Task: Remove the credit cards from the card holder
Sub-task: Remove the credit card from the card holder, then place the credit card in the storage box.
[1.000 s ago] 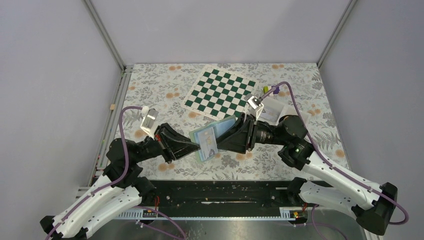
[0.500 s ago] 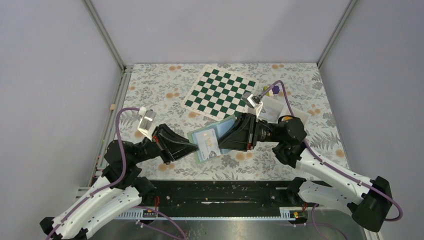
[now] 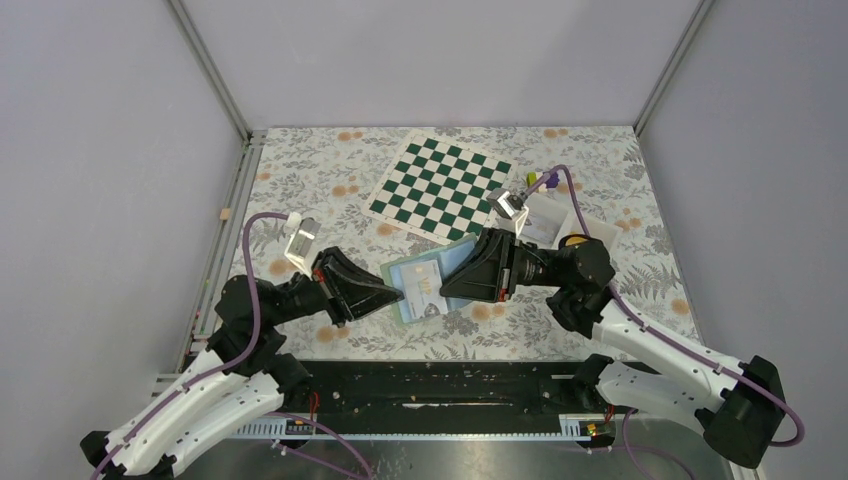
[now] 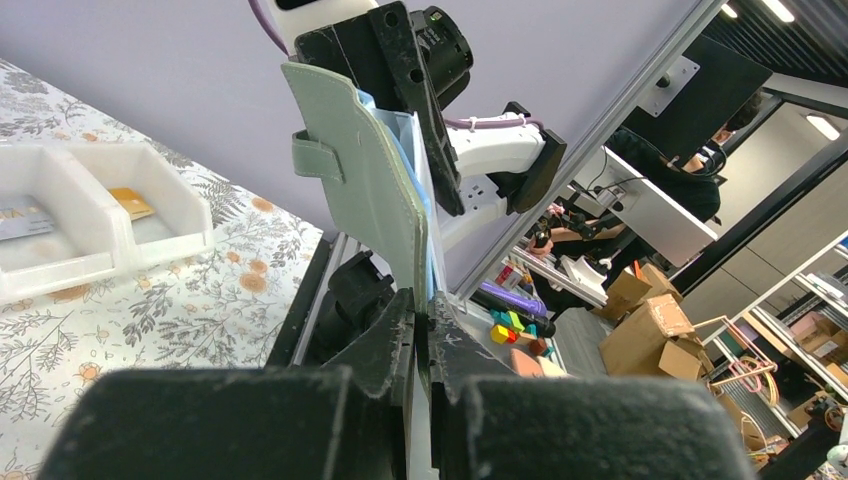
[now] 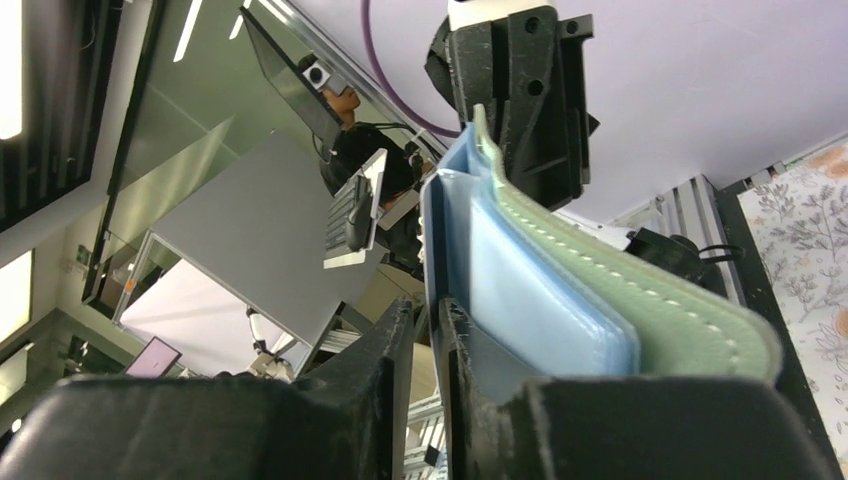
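The card holder (image 3: 425, 285) hangs above the table between both grippers, opened, with a pale printed credit card (image 3: 424, 289) on its light blue inside. My left gripper (image 3: 397, 292) is shut on its left edge; the left wrist view shows the teal-green outside (image 4: 365, 190) rising from my left gripper (image 4: 422, 312). My right gripper (image 5: 428, 322) stands narrowly open around a thin inner layer at the pale card's right edge; a slit of light remains beside one finger. Whether that layer is a card or a pocket I cannot tell. An orange-yellow credit card (image 4: 132, 203) lies in the tray.
A white tray (image 4: 60, 265) stands at the right of the table (image 3: 300, 180), also holding a pale card (image 4: 18, 216). The green-and-white chequered mat (image 3: 440, 185) lies at the back. A small purple-and-yellow-green block (image 3: 540, 180) sits beyond the tray (image 3: 548, 212).
My right gripper's jaws have narrowed at the pale card's right edge. The holder still hangs at about the same height between the arms. The left grip is unchanged.
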Controlling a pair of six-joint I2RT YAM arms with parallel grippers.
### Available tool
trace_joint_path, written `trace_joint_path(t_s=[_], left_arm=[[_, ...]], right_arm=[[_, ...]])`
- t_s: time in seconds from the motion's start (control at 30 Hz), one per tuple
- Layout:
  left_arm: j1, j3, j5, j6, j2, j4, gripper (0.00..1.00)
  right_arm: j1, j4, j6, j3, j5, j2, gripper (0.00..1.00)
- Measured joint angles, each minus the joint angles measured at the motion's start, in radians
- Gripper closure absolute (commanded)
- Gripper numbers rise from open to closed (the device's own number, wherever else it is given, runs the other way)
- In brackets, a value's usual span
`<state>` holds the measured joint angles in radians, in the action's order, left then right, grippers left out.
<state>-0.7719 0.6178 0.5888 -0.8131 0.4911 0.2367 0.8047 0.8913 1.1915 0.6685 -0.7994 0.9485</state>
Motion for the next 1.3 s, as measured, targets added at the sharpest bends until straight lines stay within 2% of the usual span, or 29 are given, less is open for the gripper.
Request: trace_joint_path(t_s=[0.1, 0.13, 0.47, 0.63, 0.83, 0.97, 1.1, 1.3], left_arm=[[0.000, 0.000, 0.000, 0.000, 0.002, -0.004, 1.00], [0.000, 0.000, 0.000, 0.000, 0.002, -0.005, 1.00], [0.000, 0.000, -0.023, 0.023, -0.001, -0.048, 1.00], [0.000, -0.006, -0.032, 0.018, -0.022, -0.031, 1.00], [0.000, -0.023, -0.029, 0.009, -0.030, -0.013, 1.00], [0.000, -0.018, -0.069, 0.060, -0.054, -0.092, 1.00], [0.000, 0.013, -0.147, 0.133, -0.083, -0.230, 1.00], [0.000, 0.021, -0.246, 0.197, -0.126, -0.363, 1.00]], right_arm=[[0.000, -0.045, -0.019, 0.000, 0.015, -0.005, 0.99], [0.000, -0.070, -0.030, 0.000, 0.024, -0.010, 1.00], [-0.060, -0.302, -0.150, 0.001, 0.074, -0.154, 1.00], [-0.131, -0.342, -0.151, 0.000, 0.054, -0.189, 1.00], [-0.157, -0.350, -0.140, 0.000, 0.022, -0.197, 1.00], [-0.203, -0.401, -0.129, -0.001, 0.020, -0.232, 1.00], [-0.259, -0.546, -0.172, 0.012, 0.056, -0.320, 1.00], [-0.270, -0.731, -0.262, 0.101, 0.140, -0.391, 1.00]])
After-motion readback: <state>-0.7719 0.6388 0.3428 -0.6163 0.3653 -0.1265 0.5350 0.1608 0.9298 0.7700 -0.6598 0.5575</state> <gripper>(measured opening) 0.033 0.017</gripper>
